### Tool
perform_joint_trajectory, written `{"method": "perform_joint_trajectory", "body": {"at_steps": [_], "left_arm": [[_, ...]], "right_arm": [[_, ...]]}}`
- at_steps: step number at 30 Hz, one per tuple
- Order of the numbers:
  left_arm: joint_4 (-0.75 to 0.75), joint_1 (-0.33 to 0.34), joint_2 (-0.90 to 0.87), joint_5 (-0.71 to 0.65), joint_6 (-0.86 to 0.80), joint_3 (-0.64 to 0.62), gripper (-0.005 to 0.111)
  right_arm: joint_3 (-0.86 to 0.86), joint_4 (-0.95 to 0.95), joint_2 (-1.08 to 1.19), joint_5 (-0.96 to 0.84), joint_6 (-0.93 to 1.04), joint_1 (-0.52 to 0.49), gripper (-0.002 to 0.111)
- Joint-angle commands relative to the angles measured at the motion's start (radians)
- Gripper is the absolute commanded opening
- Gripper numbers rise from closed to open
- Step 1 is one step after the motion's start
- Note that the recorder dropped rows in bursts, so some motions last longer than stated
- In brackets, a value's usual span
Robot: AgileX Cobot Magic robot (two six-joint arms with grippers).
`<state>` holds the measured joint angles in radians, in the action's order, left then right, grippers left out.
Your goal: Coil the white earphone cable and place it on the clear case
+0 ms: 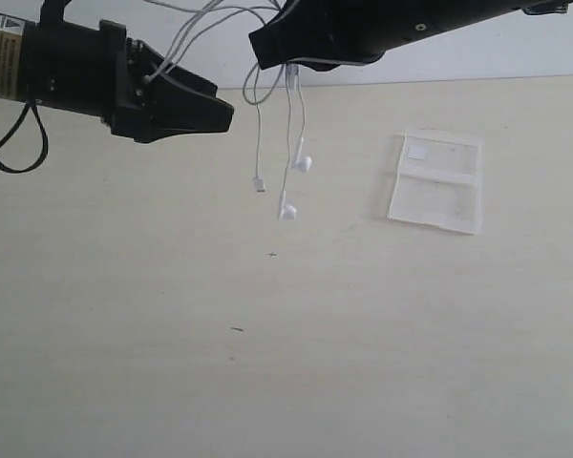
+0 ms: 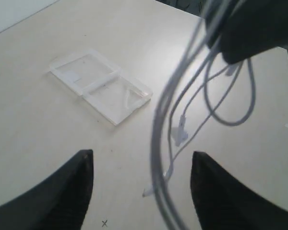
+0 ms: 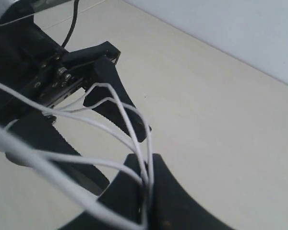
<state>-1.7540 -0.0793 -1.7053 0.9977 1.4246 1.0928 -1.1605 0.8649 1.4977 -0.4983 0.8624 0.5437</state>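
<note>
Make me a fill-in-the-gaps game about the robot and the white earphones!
1. The right gripper pinches the white earphone cable, so its jaws are ____.
2. The left gripper has its jaws ____, with cable loops running between them.
3. The two earbuds dangle ____ the table.
4. The clear case has ____ lying on it.

Missing words: shut, open, above, nothing.
</note>
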Motion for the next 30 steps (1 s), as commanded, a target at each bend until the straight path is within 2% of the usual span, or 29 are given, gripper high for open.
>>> {"method": "perform_joint_trajectory", "body": {"at_steps": [1, 8, 13, 15, 18, 21, 25, 30], "left_arm": [[0.01, -0.02, 0.0, -0.045, -0.004, 0.0, 0.06], [0.01, -0.021, -0.064, -0.093, -0.033, -0.016, 0.06], [0.01, -0.023, -0.106, -0.046, -0.033, -0.019, 0.059], [0.01, -0.023, -0.108, -0.009, -0.033, -0.019, 0.059], [0.01, -0.012, -0.108, 0.019, -0.03, -0.019, 0.058], [0.01, 0.002, -0.108, 0.031, -0.014, -0.019, 0.049], [0.01, 0.037, -0.104, 0.042, -0.003, -0.022, 0.031], [0.01, 0.089, -0.083, 0.062, 0.021, -0.031, 0.0]], "right_arm": [[-0.007, 0.027, 0.003, -0.002, 0.007, -0.003, 0.0], [-0.007, 0.046, 0.003, 0.027, 0.007, -0.003, 0.0], [-0.007, 0.052, 0.003, 0.07, 0.007, -0.003, 0.0], [-0.007, 0.009, 0.003, 0.07, -0.003, -0.003, 0.0], [-0.026, -0.145, 0.003, 0.016, -0.118, -0.005, 0.0], [-0.065, -0.359, 0.003, -0.052, -0.292, -0.005, 0.0], [-0.13, -0.622, 0.003, -0.18, -0.504, -0.005, 0.0], [-0.203, -0.757, 0.009, -0.349, -0.577, -0.005, 0.0]]}}
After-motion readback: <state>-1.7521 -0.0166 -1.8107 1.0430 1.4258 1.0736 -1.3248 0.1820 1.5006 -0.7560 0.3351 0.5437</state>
